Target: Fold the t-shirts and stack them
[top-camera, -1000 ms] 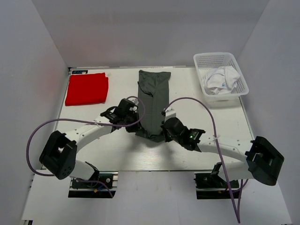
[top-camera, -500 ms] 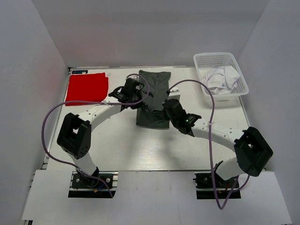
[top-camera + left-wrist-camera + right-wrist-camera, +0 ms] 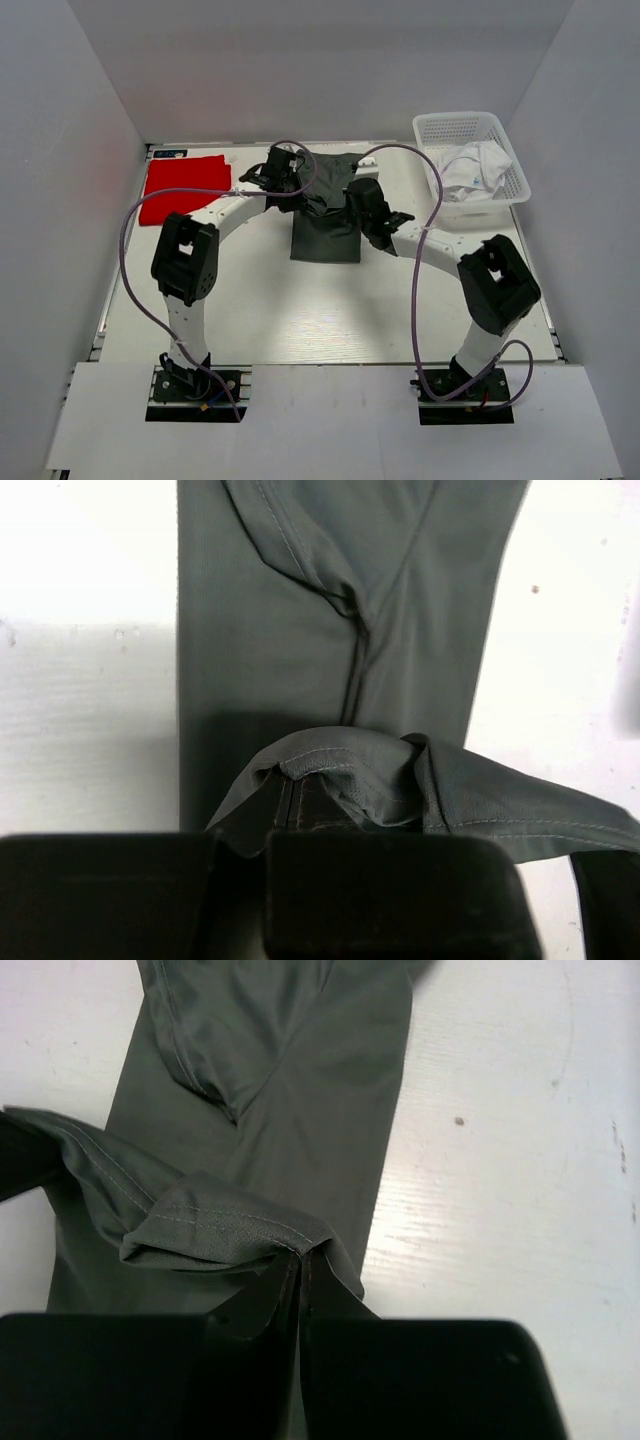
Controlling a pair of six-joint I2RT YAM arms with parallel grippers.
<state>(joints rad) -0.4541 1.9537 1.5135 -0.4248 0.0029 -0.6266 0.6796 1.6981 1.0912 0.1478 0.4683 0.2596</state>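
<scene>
Top external: grey-green t-shirt [image 3: 325, 238] hem in L claw [image 3: 243, 842] & R claw [image 3: 300, 1295].

R gripper [image 3: 300, 1275] clamps hem of grey-green t-shirt [image 3: 290, 1110], w/ rest flat on white table [image 3: 510, 1160].

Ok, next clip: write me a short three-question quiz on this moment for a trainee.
1. True or false: both arms' jaws are shut on the grey-green shirt.
2. Where does the red shirt lie? A) draped over an arm B) flat at the far left corner of the table C) under the grey-green shirt
3. Fill in: the white clothes sit in the ____ at the far right.
Key: 1 true; 2 B; 3 basket.
</scene>
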